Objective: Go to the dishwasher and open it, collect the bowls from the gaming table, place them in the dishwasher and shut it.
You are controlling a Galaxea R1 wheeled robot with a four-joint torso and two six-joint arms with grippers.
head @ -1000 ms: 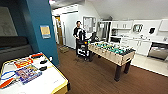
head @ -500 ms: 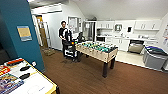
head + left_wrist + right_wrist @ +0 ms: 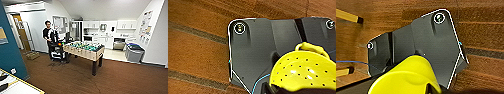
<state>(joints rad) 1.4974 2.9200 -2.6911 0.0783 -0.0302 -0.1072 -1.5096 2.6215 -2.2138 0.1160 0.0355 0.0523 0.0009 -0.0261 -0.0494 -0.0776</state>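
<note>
Looking across the room from the head view, the robot stood on brown floor (image 3: 100, 80) well short of the kitchen. The gaming table (image 3: 83, 50) sat mid-room, green field up, with a person (image 3: 48, 35) and a control rig just behind its far end. The dishwasher (image 3: 119, 43) showed as a steel front under the white counter along the back wall, beside a grey bin (image 3: 134, 52). Its door looked open, though it was too small and blurred to be sure. Any bowls on the table could not be made out at this range.

Both wrist views showed a yellow item close up. The left one was a rounded, perforated piece (image 3: 304, 72) over the robot's dark plate; the right one was a smooth yellow curve (image 3: 408, 77). These were bowls held by the robot, though neither gripper's fingers were clear.

By my judgement the task was well under way: the dishwasher was already opened, yellow bowls were collected, and loading and closing were all left. A white table edge (image 3: 17, 86) with yellow trim lay near the robot's left.
</note>
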